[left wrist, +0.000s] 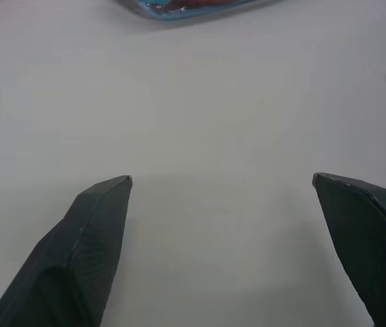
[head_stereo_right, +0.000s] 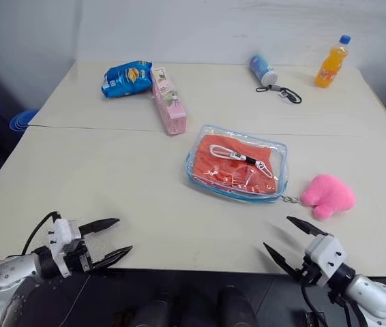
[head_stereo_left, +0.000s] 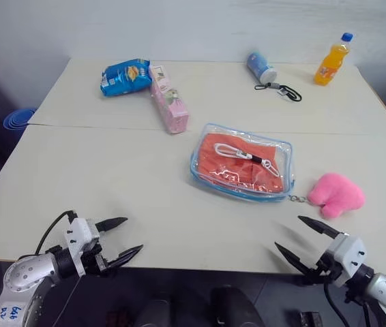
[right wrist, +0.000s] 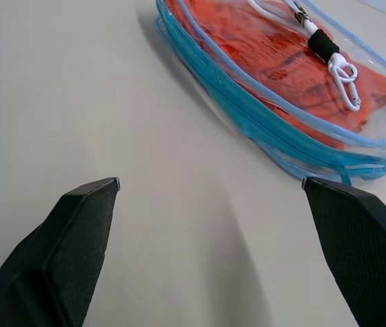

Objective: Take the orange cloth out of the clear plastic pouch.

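Note:
The clear plastic pouch (head_stereo_left: 243, 162) with light blue edging lies flat on the table, right of centre. Inside it sits the folded orange cloth (head_stereo_left: 237, 167), with a white cord and black clip resting on top. A small chain at the pouch's near right corner leads to a pink plush toy (head_stereo_left: 336, 193). My left gripper (head_stereo_left: 120, 238) hovers open at the table's near left edge. At the near right edge my right gripper (head_stereo_left: 299, 236) is open as well, and its wrist view shows the pouch (right wrist: 275, 116) close ahead. Neither gripper touches the pouch.
At the back of the table lie a blue snack bag (head_stereo_left: 125, 76), a pink carton (head_stereo_left: 169, 99), a small blue-and-white can with a black strap (head_stereo_left: 262, 69) and an orange drink bottle (head_stereo_left: 332, 61). A seam runs across the table between them and the pouch.

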Controlling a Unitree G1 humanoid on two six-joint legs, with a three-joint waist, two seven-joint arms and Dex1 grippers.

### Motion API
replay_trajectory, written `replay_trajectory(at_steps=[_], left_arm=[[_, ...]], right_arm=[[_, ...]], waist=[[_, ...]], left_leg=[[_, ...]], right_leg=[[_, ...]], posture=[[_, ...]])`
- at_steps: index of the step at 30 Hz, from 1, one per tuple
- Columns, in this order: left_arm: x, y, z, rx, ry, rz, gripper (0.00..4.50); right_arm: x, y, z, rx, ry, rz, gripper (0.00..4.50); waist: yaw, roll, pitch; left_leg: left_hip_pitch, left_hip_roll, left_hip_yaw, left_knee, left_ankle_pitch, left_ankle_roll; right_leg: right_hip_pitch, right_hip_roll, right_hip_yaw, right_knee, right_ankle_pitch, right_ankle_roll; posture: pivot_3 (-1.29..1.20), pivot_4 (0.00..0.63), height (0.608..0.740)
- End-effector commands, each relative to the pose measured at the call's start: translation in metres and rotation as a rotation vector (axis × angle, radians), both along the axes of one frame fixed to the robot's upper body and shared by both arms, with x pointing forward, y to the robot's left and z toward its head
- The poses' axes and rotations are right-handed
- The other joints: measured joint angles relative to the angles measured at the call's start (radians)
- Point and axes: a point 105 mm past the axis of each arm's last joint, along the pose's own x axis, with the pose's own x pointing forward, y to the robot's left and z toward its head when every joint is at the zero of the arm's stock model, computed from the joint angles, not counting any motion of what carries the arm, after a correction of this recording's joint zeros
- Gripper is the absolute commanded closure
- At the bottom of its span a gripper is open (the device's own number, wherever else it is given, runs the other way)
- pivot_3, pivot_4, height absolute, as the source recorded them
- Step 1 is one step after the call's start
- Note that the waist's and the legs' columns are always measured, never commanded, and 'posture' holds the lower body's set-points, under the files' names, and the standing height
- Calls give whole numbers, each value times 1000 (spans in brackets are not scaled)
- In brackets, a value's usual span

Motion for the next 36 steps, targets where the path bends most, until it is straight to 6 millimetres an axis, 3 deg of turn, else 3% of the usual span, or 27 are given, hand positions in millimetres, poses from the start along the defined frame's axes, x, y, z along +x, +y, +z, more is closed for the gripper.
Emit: replay_trajectory(at_steps=[1, 3, 6, 12, 16, 21, 24, 29, 34, 36], left_arm=[[0, -7, 16, -50, -33, -39, 31], [0, -12, 22, -89, -44, -48, 31], [0, -24, 37, -165, -62, -87, 31], [21, -42, 73, -334, -90, -142, 31], [27, -55, 81, -341, -105, -197, 31], [31, -61, 81, -340, -119, -194, 31], [32, -62, 80, -336, -129, -184, 0], [34, -63, 79, -335, -138, -168, 0], [36, -66, 77, -337, -141, -170, 0], [37, -67, 76, -335, -145, -174, 0]], right_arm=[[1, 4, 9, 19, -40, 13, 0], [5, 7, 13, 35, -54, 23, 0], [27, 20, 36, 119, -80, 46, 0], [108, 50, 80, 144, -63, 48, 0], [162, 56, 75, 135, 90, -34, 0], [192, 70, 68, 70, 206, 14, 0], [200, 76, 72, 71, 228, 59, 641], [199, 79, 90, 138, 216, 137, 2371], [177, 67, 115, 225, 150, 264, 4151], [165, 52, 130, 285, 107, 274, 4486]], waist=[[0, 0, 0], [1, 0, 0], [-6, 0, 0], [-25, 2, 2], [-23, 2, 2], [-23, 2, 1], [-26, 2, 2], [-24, 2, 2], [-22, 2, 2], [-18, 2, 2]], left_leg=[[0, 0, 0, 0, 0, 0], [0, 0, 0, 0, 0, 0], [0, 0, 0, 0, 0, 0], [0, 0, 0, 1, 2, -2], [-1, 0, -2, 1, 5, -8], [-12, -1, 0, 2, 5, -7], [-21, -1, 0, 6, 5, -7], [-20, -1, 0, 7, 5, -8], [-20, -1, 0, 7, 6, -9], [-21, -1, -1, 7, 6, -8]], right_leg=[[0, 0, 0, 0, 0, 0], [0, 0, 0, 0, 0, 0], [0, 0, 0, 0, 0, 0], [-1, 0, 0, 3, 0, 0], [-4, 1, -2, 5, 0, 0], [-16, 1, -1, 7, 0, 1], [-22, 1, -1, 9, 2, 3], [-22, 1, -1, 8, 2, 3], [-22, 1, -1, 8, 2, 3], [-22, 1, -2, 8, 2, 3]], posture=[[0, 150, 740], [0, 150, 740], [0, 150, 740], [0, 150, 740], [0, 150, 740], [0, 150, 740], [0, 150, 740], [0, 150, 740], [0, 150, 740], [0, 150, 740]])
